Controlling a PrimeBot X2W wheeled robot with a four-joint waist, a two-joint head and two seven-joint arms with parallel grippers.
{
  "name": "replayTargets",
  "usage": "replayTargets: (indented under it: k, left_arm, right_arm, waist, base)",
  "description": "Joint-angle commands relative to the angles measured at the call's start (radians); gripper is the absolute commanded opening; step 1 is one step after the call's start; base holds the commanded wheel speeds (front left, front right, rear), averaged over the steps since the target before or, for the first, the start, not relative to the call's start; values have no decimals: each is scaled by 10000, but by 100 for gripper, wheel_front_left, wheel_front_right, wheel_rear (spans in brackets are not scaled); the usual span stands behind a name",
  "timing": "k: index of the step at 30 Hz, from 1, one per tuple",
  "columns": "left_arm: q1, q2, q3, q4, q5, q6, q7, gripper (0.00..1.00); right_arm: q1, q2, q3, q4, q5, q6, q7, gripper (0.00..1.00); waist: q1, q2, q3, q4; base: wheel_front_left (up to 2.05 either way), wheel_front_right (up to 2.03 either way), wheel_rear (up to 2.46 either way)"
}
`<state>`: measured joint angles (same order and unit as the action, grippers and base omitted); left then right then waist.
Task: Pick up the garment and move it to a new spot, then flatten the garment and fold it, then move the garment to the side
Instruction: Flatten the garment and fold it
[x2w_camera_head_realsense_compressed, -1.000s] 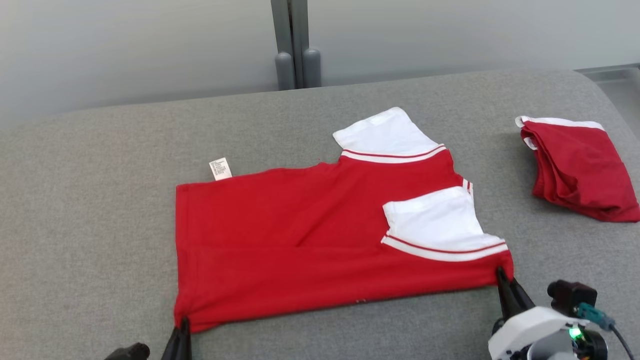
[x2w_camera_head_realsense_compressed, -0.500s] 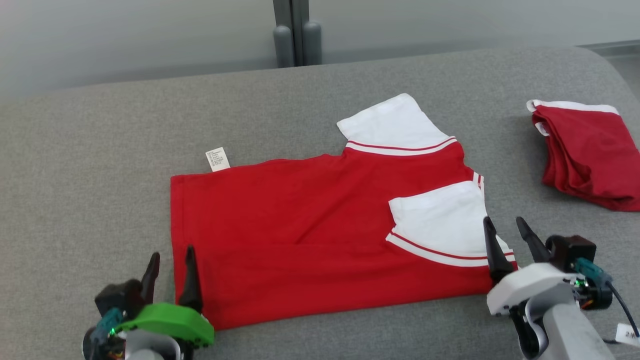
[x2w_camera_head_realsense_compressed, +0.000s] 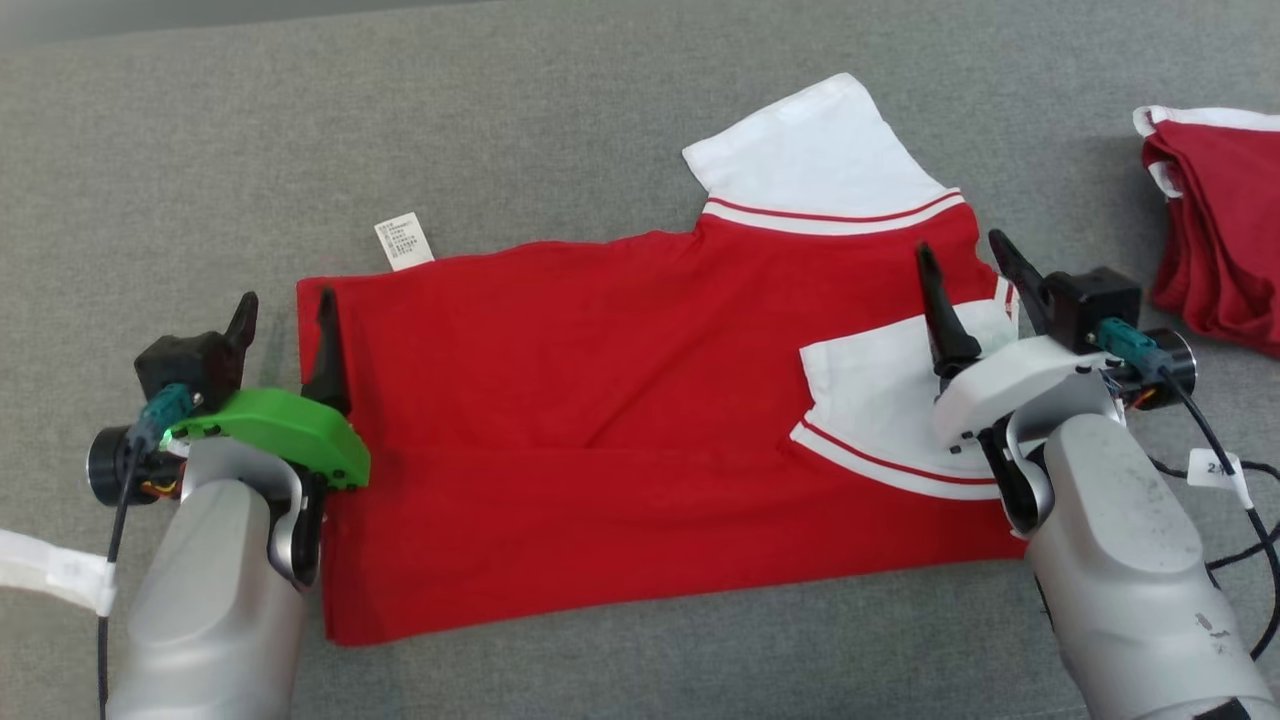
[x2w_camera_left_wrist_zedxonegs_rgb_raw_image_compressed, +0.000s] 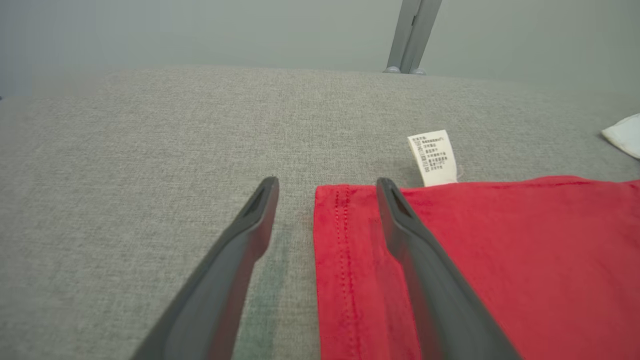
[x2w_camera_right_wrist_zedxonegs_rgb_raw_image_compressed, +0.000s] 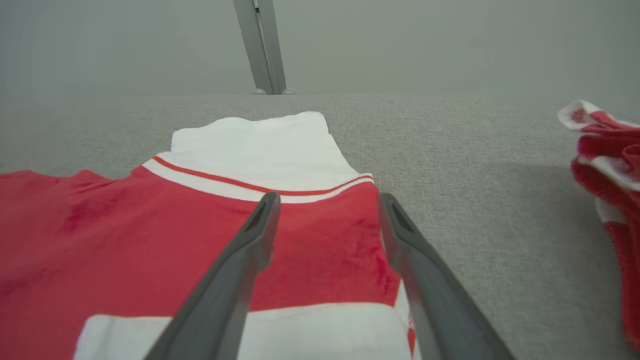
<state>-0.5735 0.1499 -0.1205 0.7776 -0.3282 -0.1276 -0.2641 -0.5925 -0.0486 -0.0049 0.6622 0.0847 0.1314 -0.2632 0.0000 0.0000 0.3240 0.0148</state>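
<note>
The red garment (x2w_camera_head_realsense_compressed: 600, 430) lies flat on the worktop (x2w_camera_head_realsense_compressed: 600, 100), long axis nine to three o'clock, spread empty left jaws at its hem end, right jaws likewise over its sleeve end.

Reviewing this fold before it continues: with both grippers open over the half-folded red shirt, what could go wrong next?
The left gripper straddles the hem of the red shirt with white sleeves, one finger over the grey fabric surface: a pinch might miss a layer. The right gripper hangs over the folded-in white sleeve; grabbing there could pull it out. The second folded red garment lies close on the right; sliding that way may bump it.
</note>
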Motion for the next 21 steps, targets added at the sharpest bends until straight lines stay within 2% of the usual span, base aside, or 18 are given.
replayTargets:
  k: [1, 7, 10, 11, 12, 15, 21]
  left_arm:
    - [-299, 90, -254, 205, -172, -44, 1, 100]
    - [-975, 348, -1076, 994, -791, -40, 1, 100]
    - [-1129, 435, -1306, 1205, -994, -41, 10, 31]
    - [-1147, 430, -1379, 1230, -1046, -41, 10, 4]
    - [-1167, 416, -1510, 1259, -1123, -42, 13, 0]
    - [-1265, 406, -1806, 1172, -1316, -41, 21, 0]
    - [-1304, 420, -1880, 50, -1380, -20, -1, 0]
  right_arm:
    - [-256, -46, 56, 151, -112, -16, -16, 100]
    - [-1156, -48, 320, 840, -460, -16, 8, 100]
    - [-1634, -49, 440, 1218, -643, -16, 98, 100]
    - [-1760, -58, 464, 1329, -696, -16, 152, 100]
    - [-1941, -85, 492, 1453, -749, -16, 193, 100]
    - [-2431, -213, 479, 1808, -885, -16, 395, 100]
    - [-3661, -529, 98, 2517, -1397, -16, 943, 100]
  waist:
    - [0, 0, 524, 46]
    - [0, 0, 886, 96]
    - [0, 0, 1001, 158]
    - [0, 0, 1026, 183]
    - [0, 0, 1055, 222]
    - [0, 0, 1127, 375]
    - [0, 0, 1347, 846]
  base:
    - [0, 0, 0]
    - [0, 0, 0]
    - [0, 0, 0]
    - [0, 0, 0]
    - [0, 0, 0]
    - [0, 0, 0]
    - [0, 0, 0]
